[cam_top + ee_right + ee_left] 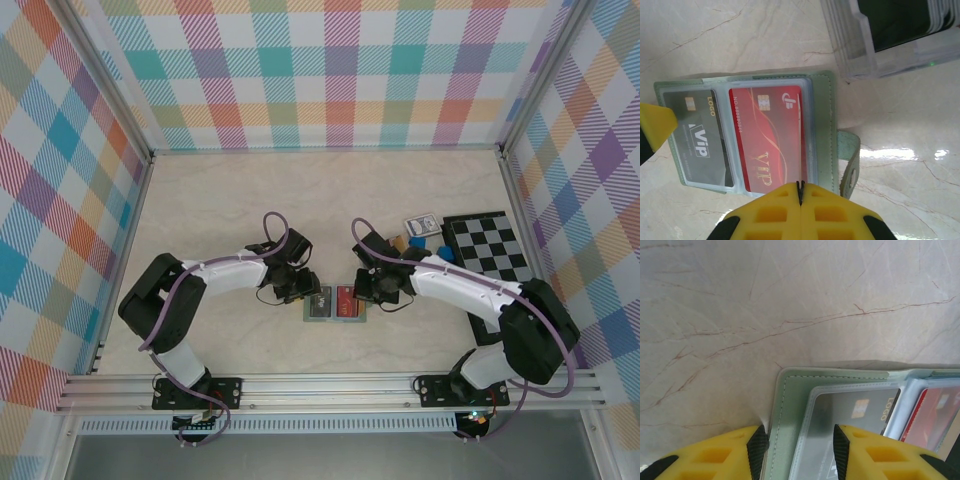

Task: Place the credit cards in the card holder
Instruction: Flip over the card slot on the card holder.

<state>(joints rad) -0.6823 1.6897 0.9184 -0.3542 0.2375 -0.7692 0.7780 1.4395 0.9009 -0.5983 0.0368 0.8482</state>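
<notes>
Sage-green card holder [828, 100], red card [770, 135], grey card [695, 145], black-and-white checkerboard [488, 247]

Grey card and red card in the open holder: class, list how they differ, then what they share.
Colour: the grey card is dark grey, the red card bright red with gold curves. Print: the grey card shows LOGO, the red card a number line. Place, right wrist view: grey card in the left sleeve, red card in the right. Shared: a chip each, both in clear sleeves of the card holder.
</notes>
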